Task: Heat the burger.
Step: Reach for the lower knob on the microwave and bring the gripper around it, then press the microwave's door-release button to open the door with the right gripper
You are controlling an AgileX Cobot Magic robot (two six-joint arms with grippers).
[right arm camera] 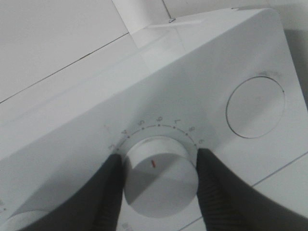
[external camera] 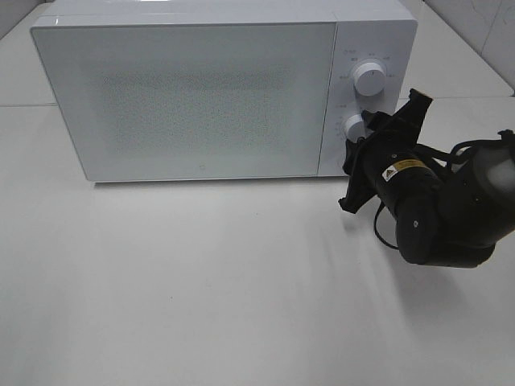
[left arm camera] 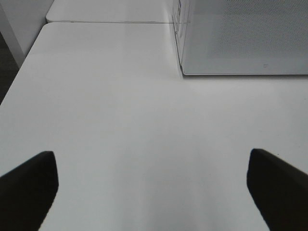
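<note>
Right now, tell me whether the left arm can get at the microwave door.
Probably yes: the left gripper hangs open over the table, nothing between it and the microwave door. The right gripper grips the lower dial.

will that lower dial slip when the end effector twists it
Likely holds: the right end effector pinches the lower dial on both sides. Its smooth round rim looks slick, so some slip is possible. The boxy microwave probably won't shift.

Lower dial [external camera: 352,126] half hidden behind the right jaws
</note>
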